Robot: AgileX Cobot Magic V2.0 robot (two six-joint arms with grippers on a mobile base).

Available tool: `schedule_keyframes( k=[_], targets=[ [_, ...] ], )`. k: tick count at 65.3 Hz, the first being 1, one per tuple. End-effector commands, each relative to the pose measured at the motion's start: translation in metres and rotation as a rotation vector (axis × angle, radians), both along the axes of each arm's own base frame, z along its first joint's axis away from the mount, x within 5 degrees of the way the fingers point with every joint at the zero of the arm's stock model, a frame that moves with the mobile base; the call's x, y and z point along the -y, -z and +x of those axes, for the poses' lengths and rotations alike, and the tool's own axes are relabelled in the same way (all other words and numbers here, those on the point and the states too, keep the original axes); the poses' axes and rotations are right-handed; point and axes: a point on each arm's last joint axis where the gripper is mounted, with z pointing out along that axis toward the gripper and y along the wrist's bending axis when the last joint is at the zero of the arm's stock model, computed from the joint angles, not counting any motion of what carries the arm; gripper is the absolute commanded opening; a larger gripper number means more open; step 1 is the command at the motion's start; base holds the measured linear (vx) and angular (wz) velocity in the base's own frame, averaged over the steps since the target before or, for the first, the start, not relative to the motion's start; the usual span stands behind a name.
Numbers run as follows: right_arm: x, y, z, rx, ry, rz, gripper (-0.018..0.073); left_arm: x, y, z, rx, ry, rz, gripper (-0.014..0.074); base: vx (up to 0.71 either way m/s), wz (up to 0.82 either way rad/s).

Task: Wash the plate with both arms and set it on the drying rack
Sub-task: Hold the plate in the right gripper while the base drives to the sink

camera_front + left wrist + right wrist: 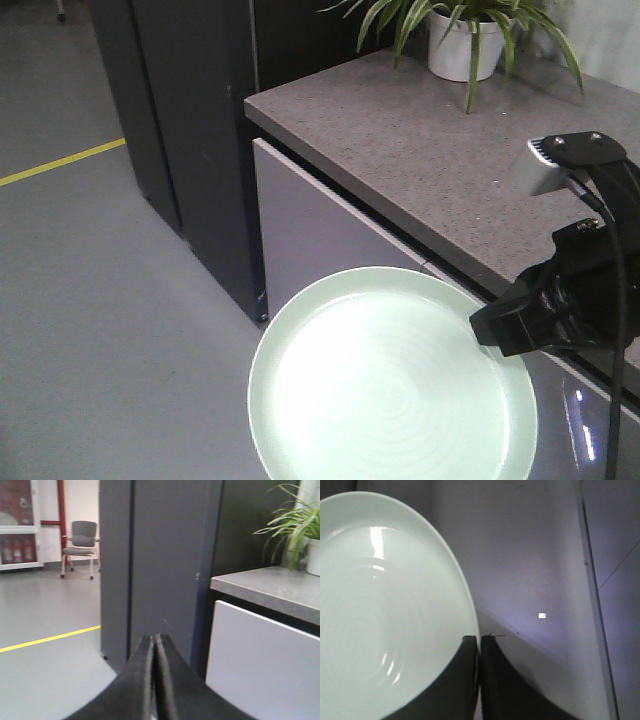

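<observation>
The pale mint-green plate (390,380) hangs in the air in front of the white cabinet front, low in the front view. My right gripper (500,335) is shut on its right rim, under the grey camera box (545,165). The right wrist view shows the plate (385,610) filling the left side, with its edge pinched between the closed tips of my right gripper (479,638). My left gripper (154,639) is shut with nothing between its fingers, facing a dark cabinet; it does not appear in the front view. The drying rack is out of view.
A grey stone counter (430,150) with a potted plant (465,40) runs along the right, over a white cabinet front (310,240). A tall dark cabinet (190,120) stands to the left. Grey floor with a yellow line (60,160) lies beyond; an office chair (81,542) stands far off.
</observation>
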Motion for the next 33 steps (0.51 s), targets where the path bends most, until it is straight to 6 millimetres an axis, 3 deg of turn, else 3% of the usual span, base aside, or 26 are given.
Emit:
schedule_keyframes(
  k=[1,33],
  targets=[
    [-0.0016,-0.0138,-0.0021,0.067,0.006,0.053,-0.0008,0.0002,-0.0166,-0.0031,0.117,0.003,-0.002,-0.0006,0.10,-0.41],
    [-0.0016,-0.0138,-0.0021,0.067,0.006,0.053,-0.0008,0.0002,-0.0166,-0.0031,0.117,0.003,-0.002,-0.0006,0.10,-0.40]
  ],
)
